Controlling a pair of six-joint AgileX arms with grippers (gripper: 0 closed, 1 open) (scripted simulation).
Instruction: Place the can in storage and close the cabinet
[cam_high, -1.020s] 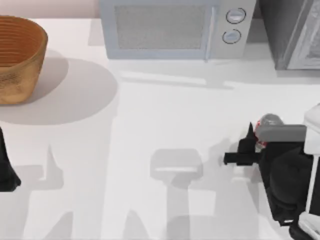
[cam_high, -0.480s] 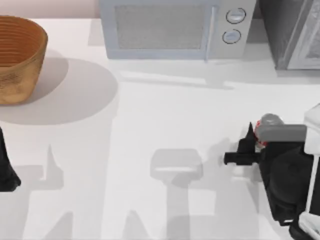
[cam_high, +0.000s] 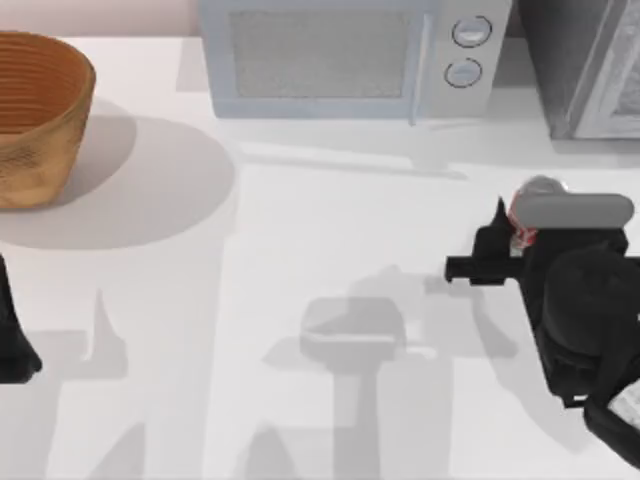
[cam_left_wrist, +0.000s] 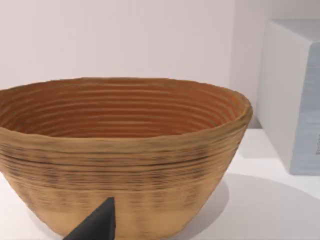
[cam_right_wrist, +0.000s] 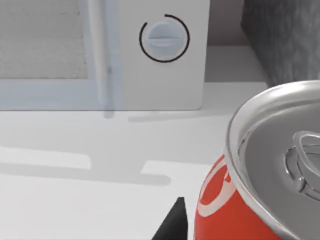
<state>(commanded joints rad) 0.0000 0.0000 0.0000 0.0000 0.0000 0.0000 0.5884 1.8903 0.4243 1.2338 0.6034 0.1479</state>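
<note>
Red, silver-topped can (cam_high: 528, 208) upright, in the right claw (cam_high: 512, 232).

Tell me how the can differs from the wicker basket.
The can is small, red with a silver top, at the right gripper on the table's right; the wicker basket is large, tan, open-topped, standing alone at far left, near the parked left gripper. Both are round.

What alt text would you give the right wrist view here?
A red can with a silver top sits close to the camera, beside a dark fingertip of the right gripper. Behind it, on the white table, stands the microwave with its round dial.
</note>
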